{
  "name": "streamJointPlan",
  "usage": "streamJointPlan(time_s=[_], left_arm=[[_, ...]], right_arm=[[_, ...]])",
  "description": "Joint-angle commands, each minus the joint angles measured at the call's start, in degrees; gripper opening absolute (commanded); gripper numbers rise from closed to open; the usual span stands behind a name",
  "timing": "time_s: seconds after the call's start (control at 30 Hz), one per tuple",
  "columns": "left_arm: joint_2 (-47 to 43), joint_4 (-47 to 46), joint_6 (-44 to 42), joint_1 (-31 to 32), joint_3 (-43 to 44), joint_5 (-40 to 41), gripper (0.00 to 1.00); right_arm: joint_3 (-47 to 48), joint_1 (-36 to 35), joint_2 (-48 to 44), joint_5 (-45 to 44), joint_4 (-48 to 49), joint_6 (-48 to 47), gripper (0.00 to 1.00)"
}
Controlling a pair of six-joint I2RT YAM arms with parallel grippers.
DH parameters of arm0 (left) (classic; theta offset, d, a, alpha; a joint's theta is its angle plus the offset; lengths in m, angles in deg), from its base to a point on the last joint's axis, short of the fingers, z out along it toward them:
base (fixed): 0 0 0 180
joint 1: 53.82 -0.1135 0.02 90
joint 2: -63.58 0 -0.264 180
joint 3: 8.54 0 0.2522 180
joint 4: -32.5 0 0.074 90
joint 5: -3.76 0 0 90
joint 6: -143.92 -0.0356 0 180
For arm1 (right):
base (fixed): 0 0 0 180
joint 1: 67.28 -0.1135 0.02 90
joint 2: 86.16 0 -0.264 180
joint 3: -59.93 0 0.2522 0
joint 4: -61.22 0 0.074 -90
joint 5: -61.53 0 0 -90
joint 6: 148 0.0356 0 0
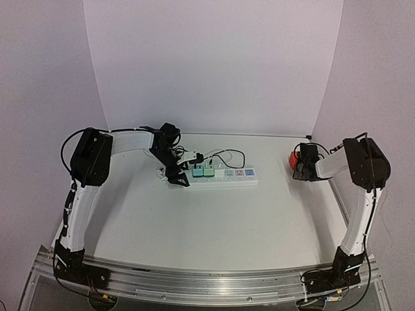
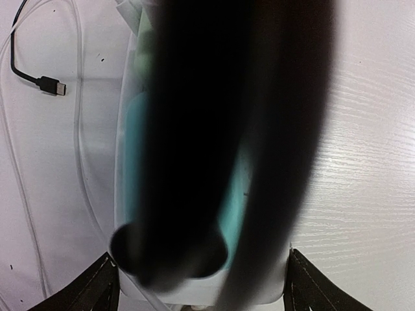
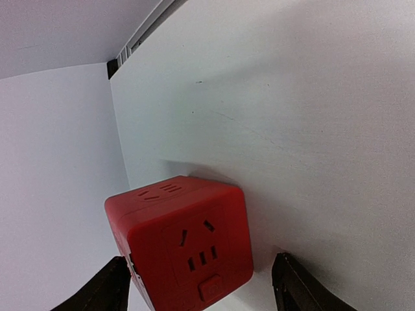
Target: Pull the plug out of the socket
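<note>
The socket [image 1: 237, 175], a long white power strip, lies across the middle of the table with a teal plug [image 1: 198, 172] and a green plug [image 1: 209, 171] seated in it. My left gripper [image 1: 175, 176] straddles its left end. In the left wrist view both fingers [image 2: 100, 288] press the sides of the white strip [image 2: 194, 291], and a blurred dark cable hides most of it. At the far right a red cube plug [image 3: 188, 249] with outlet faces rests on the table. My right gripper [image 3: 201, 285] is open around it, with a gap on the cube's right side.
White cords and a small white charger [image 1: 192, 157] lie behind the strip. A black USB cable end [image 2: 50, 85] rests behind it. The red cube [image 1: 293, 159] sits near the table's right edge and the white side wall [image 3: 58, 162].
</note>
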Motion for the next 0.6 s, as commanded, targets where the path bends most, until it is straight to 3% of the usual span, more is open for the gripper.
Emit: streamJointPlan(time_s=[0.0,0.33,0.43,0.57], left_arm=[[3.5,2.3,0.5,-0.5,0.7,2.8,0.00],[3.8,1.9,-1.7,-0.5,0.8,3.7,0.00],[3.8,2.0,-4.1,-0.5,0.8,3.8,0.00],[4.1,2.3,-7.4,-0.5,0.9,3.4,0.00]], right_arm=[[2.8,-0.4,-4.1,2.9,-11.9,-4.2,0.75],[9.5,-1.2,-14.1,1.8,-24.2,-23.0,0.76],[12.2,-2.5,-15.0,5.9,-24.6,-35.2,0.74],[17.7,-6.1,-13.9,17.7,-24.2,-61.3,0.72]])
